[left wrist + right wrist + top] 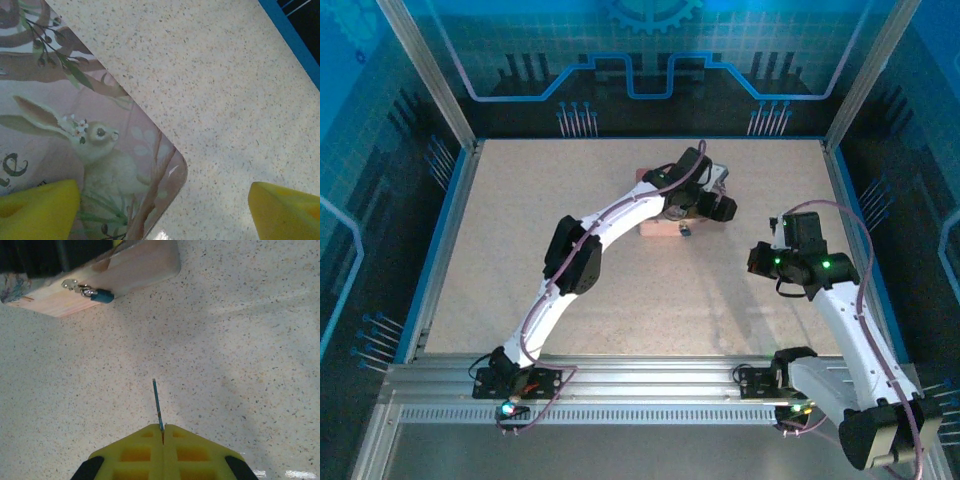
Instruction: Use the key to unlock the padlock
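Observation:
The padlock (102, 295) is tiny, with a blue body and a silvery shackle through the hasp on the side of the pink tin (125, 270). In the top view the padlock (685, 230) shows at the tin's near edge. My right gripper (162, 432) is shut on the key (157, 405), a thin dark sliver sticking out forward and pointing roughly toward the padlock, well short of it. My left gripper (165, 220) is open over the tin's rabbit-printed lid (75, 125), one yellow finger (35, 210) above the lid and the other (287, 210) above the table.
The tin (665, 228) lies near the middle back of the speckled table (520, 250), under the left arm's wrist. A blue raised border (295, 35) edges the table. My right gripper (762, 258) hovers to the right of the tin.

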Motion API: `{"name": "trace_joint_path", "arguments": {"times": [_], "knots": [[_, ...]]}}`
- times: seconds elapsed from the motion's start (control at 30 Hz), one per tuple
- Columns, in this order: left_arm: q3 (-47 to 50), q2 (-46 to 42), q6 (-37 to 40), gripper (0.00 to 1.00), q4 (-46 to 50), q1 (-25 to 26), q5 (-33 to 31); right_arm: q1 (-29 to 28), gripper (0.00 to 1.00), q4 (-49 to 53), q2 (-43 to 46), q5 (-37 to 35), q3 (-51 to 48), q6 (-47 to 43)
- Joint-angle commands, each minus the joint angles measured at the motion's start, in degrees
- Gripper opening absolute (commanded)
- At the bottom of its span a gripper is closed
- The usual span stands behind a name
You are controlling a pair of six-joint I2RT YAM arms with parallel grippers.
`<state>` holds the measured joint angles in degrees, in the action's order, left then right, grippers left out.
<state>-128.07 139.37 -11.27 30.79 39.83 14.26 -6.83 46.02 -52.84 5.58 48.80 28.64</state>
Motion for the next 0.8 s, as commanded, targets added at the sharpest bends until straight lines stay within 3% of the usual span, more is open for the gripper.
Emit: {"name": "trace_joint_path", "arguments": {"times": [0.0, 0.5, 0.77], "knots": [[8.5, -5.1, 1.2, 0.89, 2.8, 0.9, 1.1, 1.5, 0.0, 0.9, 0.3, 1.2, -0.2, -0.1], [42.0, -28.2, -3.2, 0.89, -11.1, 3.0, -1.6, 1.4, 0.0, -4.1, -1.7, 8.0, -2.3, 0.4], [42.1, -32.6, -4.5, 0.91, -12.7, 3.3, -0.3, -2.5, 0.0, -12.0, -5.0, 11.7, -3.5, 1.7]]}}
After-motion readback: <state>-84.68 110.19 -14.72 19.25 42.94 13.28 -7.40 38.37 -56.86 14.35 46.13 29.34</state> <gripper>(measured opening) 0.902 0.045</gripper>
